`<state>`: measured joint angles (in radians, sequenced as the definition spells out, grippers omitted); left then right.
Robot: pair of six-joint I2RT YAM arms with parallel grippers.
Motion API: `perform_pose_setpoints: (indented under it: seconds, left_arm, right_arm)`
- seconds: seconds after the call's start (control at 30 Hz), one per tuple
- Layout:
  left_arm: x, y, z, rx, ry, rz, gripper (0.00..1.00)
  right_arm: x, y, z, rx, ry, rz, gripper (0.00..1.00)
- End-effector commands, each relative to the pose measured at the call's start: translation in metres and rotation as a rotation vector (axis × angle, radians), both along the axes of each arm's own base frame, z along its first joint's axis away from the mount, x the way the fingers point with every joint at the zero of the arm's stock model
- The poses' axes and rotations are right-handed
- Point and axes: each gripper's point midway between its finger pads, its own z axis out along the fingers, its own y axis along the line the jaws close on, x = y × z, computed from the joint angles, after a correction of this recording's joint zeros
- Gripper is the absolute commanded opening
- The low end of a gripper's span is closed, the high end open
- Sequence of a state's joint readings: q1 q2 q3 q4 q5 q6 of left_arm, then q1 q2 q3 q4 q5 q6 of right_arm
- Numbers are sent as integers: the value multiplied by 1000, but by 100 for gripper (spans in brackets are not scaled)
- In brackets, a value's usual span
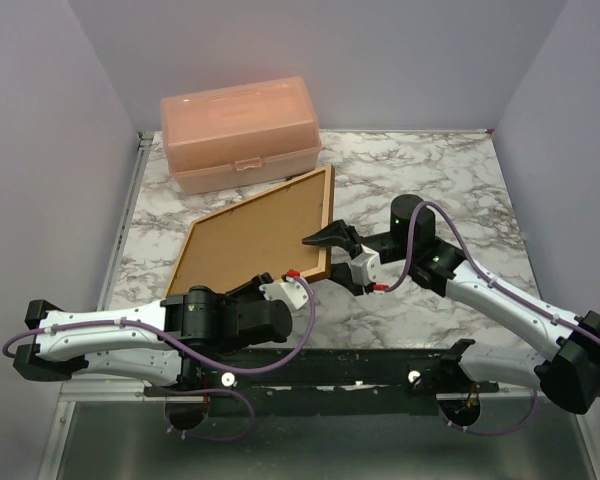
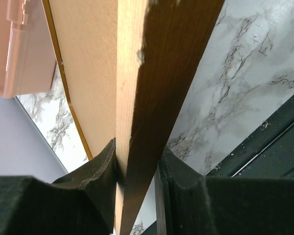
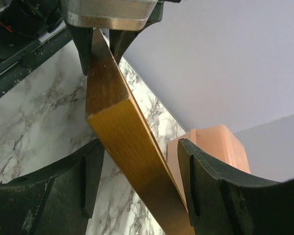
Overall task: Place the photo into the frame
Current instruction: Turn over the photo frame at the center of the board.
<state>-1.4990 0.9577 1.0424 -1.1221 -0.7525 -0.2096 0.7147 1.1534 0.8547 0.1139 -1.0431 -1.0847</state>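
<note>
The frame (image 1: 329,210), a thin orange-brown wooden rectangle with a brown board (image 1: 255,235) filling its opening, sits skewed over the left-centre of the marble table (image 1: 430,170). Its far corner points toward the pink box (image 1: 238,133). The left gripper (image 2: 137,161) pinches its near rail, which shows a small chip. At the near-right corner, the right gripper (image 3: 139,147) has a finger on either side of the rail, with a gap on one side.

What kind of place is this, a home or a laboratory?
Probably a laboratory test booth: plain lilac walls close in a marble-patterned table, and the left arm and right arm are bolted to a black rail at its near edge.
</note>
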Motion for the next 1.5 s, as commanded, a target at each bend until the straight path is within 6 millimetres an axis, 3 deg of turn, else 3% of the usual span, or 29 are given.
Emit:
perform_pose_setpoints:
  seconds: [0.0,0.27,0.6,0.73,0.9,1.07,1.17,1.33,1.47]
  left_arm:
    - [-24,-34,9,-264,166,-1,0]
    - [-24,-30,12,-270,169,7,0]
    - [-20,-23,25,-276,146,32,4]
    - [-16,-15,30,-264,121,63,19]
    - [-10,-5,38,-263,88,112,64]
    - [0,3,66,-316,32,188,89]
    - [9,7,93,-357,-26,233,95]
    - [18,5,136,-453,-86,273,97]
    - [18,-2,154,-558,-72,266,97]
  right_arm:
    - [1,5,6,-10,-50,6,63]
    - [-4,0,2,-29,-45,-1,46]
    - [-12,-7,-10,-70,-9,5,15]
    - [-15,-9,-13,-83,9,6,0]
    - [-20,-12,-15,-87,38,11,0]
    - [-26,-15,-15,-94,107,12,0]
    - [-28,-15,-18,-110,172,8,0]
    - [-32,-16,-12,-122,278,-1,0]
    - [-40,-19,-4,-121,342,4,0]
